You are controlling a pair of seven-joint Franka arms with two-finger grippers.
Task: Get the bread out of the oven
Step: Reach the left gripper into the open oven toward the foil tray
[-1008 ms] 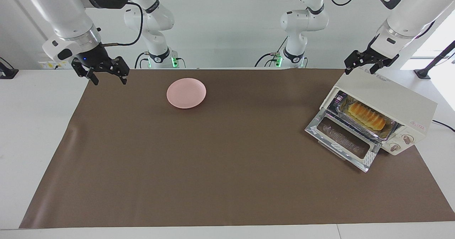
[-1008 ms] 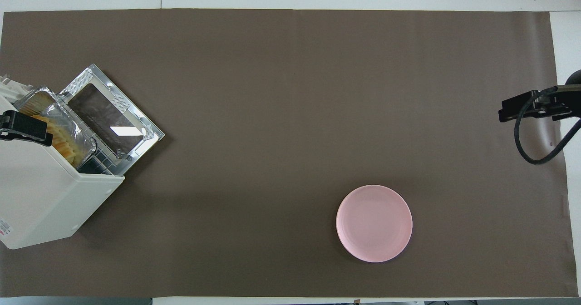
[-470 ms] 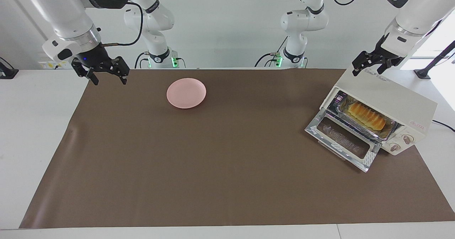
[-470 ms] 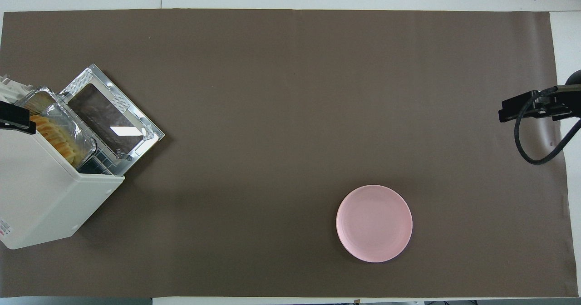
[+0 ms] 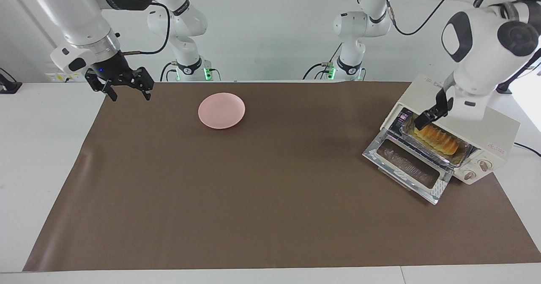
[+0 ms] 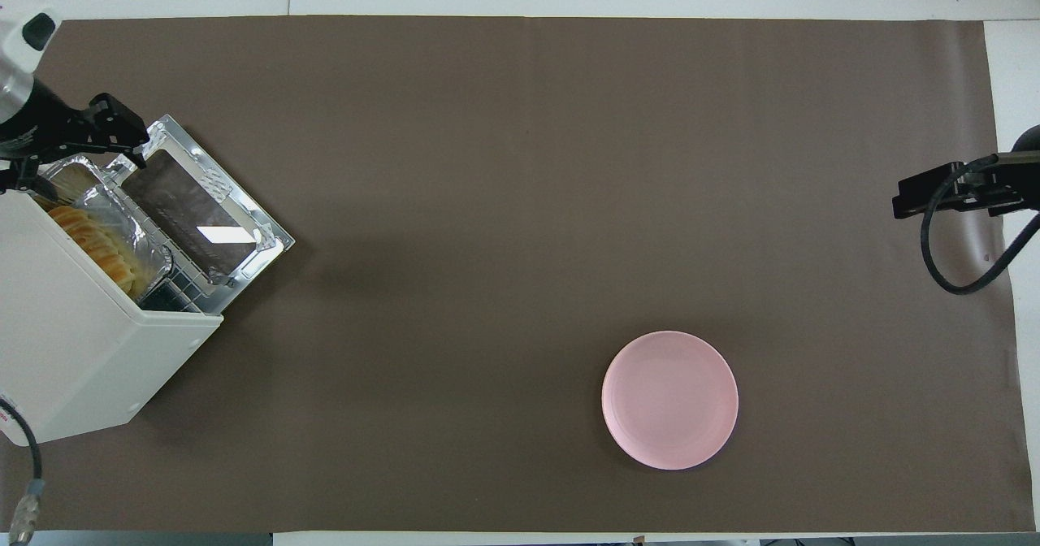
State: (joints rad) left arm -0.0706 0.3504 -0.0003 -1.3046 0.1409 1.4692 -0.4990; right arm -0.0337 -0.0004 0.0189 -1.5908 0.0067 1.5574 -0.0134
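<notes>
The cream-white oven [image 5: 465, 115] stands at the left arm's end of the table with its glass door [image 5: 408, 170] dropped flat. The ridged golden bread [image 5: 437, 138] lies in a foil tray [image 5: 452, 159] on the rack in the oven's mouth. My left gripper [image 5: 424, 121] hangs open over the end of the bread farther from the robots; contact with the loaf cannot be told. In the overhead view the left gripper [image 6: 69, 156] straddles the tray, with the bread [image 6: 93, 245] partly under the oven [image 6: 81, 343] top. My right gripper [image 5: 124, 85] waits open and empty.
A pink plate [image 5: 221, 110] sits on the brown mat [image 5: 253, 191] nearer the robots, toward the right arm's end. The open door juts out onto the mat in front of the oven. The right gripper [image 6: 951, 192] hangs over the mat's edge.
The left arm has swung from above the oven's rear top corner over to its open mouth and lowered its gripper a little. The right arm has not moved.
</notes>
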